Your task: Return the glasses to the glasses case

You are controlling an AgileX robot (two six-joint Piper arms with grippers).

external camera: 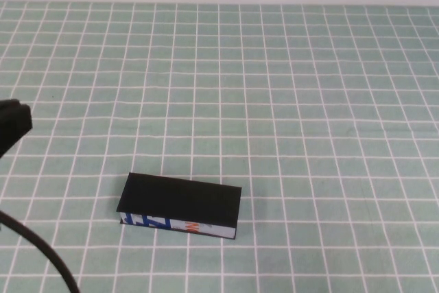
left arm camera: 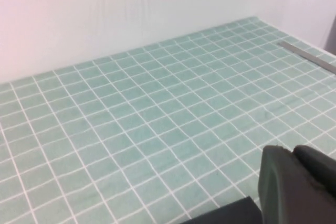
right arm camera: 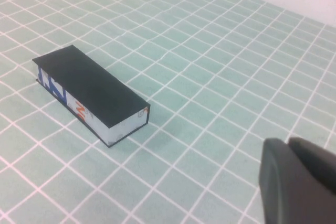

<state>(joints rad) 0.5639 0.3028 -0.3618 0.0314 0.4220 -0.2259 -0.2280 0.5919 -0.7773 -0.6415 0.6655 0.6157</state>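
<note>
The glasses case [external camera: 180, 201] lies shut on the desk [external camera: 309, 101], no glasses seen, left claw [external camera: 14, 123] closed, right claw [right arm camera: 299, 174] closed, so maybe they were left out.

Matte black left claw [external camera: 14, 125], black cable [external camera: 41, 255], dark grey right claw [right arm camera: 296, 184]

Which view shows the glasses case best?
The right wrist view: the closed glasses case shows its lid, printed side and one end, clear of the shut right hand. The high view shows it smaller; the left wrist view, beside the left hand, barely catches it.
</note>
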